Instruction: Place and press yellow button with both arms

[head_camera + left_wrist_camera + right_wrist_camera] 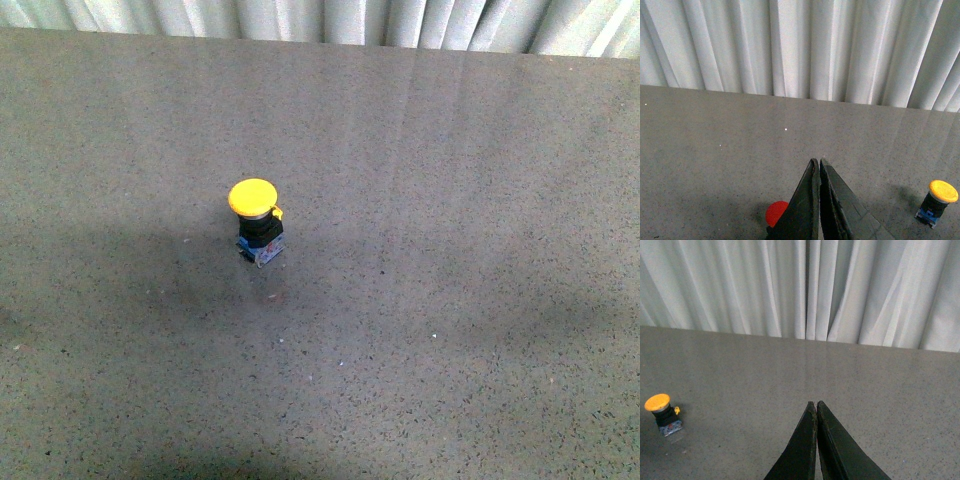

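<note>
Both grippers, left gripper (819, 167) and right gripper (816, 407), seem closed and empty.

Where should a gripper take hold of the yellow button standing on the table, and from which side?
Probably on the black cylindrical body of the yellow button, just under the cap, coming in from the side and low. It stands upright, and the round yellow cap overhangs the narrower body, so a grip from above would likely slip. Both the left gripper and the right gripper are shut and must open first.
</note>
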You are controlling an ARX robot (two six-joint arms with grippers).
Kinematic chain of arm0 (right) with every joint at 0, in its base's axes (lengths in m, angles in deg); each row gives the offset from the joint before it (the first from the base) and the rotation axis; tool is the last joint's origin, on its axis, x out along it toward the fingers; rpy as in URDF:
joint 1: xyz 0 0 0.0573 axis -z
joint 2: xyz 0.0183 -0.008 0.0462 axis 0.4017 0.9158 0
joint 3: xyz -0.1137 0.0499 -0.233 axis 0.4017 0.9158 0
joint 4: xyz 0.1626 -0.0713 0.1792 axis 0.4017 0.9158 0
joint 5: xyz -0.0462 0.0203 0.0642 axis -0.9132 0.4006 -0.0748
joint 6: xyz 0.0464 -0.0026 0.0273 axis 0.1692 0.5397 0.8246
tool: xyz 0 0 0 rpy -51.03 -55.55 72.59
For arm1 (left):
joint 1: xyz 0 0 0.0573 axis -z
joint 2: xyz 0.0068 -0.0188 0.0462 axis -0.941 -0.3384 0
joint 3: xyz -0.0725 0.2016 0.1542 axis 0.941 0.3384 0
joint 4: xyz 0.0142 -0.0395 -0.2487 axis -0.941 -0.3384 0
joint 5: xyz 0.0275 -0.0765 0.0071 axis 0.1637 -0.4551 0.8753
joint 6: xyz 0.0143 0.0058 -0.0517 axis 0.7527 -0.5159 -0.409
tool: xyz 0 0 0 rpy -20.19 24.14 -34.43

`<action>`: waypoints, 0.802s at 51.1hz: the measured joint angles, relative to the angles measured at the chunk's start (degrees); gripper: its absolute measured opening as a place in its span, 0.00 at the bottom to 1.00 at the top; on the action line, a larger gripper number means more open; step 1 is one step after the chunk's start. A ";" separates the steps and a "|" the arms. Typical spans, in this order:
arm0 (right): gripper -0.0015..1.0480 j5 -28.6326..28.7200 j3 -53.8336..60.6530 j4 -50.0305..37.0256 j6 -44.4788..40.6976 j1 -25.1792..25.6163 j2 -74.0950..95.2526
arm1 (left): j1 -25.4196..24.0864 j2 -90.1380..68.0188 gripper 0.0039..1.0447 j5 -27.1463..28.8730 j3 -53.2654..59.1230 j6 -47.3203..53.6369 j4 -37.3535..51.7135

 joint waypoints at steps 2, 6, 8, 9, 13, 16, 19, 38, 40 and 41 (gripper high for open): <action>0.01 0.00 0.00 0.04 0.00 0.00 -0.09 | 0.00 0.00 0.01 0.00 0.00 0.00 0.00; 0.09 0.00 -0.02 0.07 0.00 0.00 -0.11 | 0.00 0.00 0.03 0.00 0.00 -0.04 0.00; 0.16 0.02 0.00 0.07 0.00 0.00 -0.13 | 0.00 0.00 0.09 0.00 0.00 0.00 0.00; 0.19 0.02 -0.02 0.07 0.00 0.00 -0.13 | 0.00 0.00 0.13 0.00 0.00 0.00 0.00; 0.30 0.00 0.00 0.07 0.00 0.00 -0.15 | 0.00 0.00 0.23 0.00 0.00 0.00 0.00; 0.38 0.00 0.00 0.07 0.00 0.00 -0.15 | 0.00 0.00 0.31 0.00 0.00 0.00 0.00; 0.53 0.00 -0.02 0.07 0.00 0.00 -0.15 | 0.00 0.00 0.47 0.00 0.00 0.00 0.00; 0.91 0.00 -0.02 0.09 0.07 0.00 -0.17 | 0.00 0.00 0.91 0.00 0.00 0.13 0.00; 0.91 0.00 -0.02 0.09 0.07 0.00 -0.17 | 0.00 0.00 0.91 0.00 0.00 0.13 0.00; 0.91 0.00 0.00 0.09 0.07 0.00 -0.17 | 0.00 0.00 0.91 0.00 0.00 0.13 0.00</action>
